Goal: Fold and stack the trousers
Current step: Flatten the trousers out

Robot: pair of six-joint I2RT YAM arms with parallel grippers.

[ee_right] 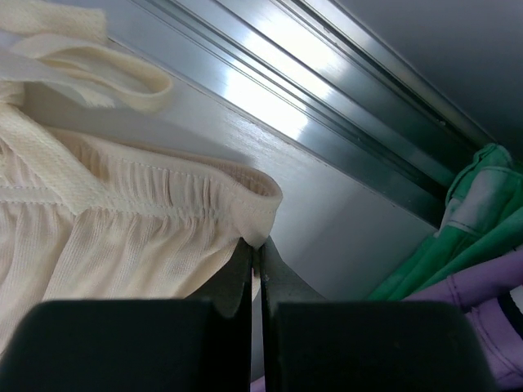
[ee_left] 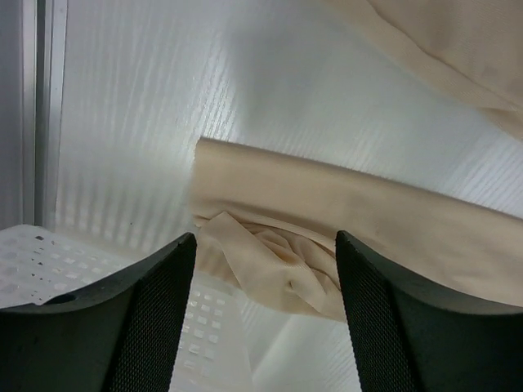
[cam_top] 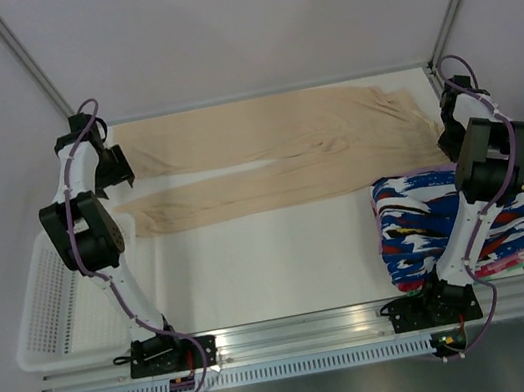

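Note:
The beige trousers lie spread across the far part of the table, legs to the left and waistband to the right. My left gripper hovers open by the leg ends. In the left wrist view its gripper has the jaws wide apart, with the crumpled cuff of the near leg showing between them, untouched. My right gripper is at the waistband's right corner. In the right wrist view the gripper is shut on the edge of the elastic waistband; a drawstring lies above.
A folded stack of blue, white, red and black patterned garments sits at the front right, under my right arm. Green and purple cloth lies beside it. A white mesh basket stands on the table at the front left and also shows in the left wrist view. An aluminium rail borders the table.

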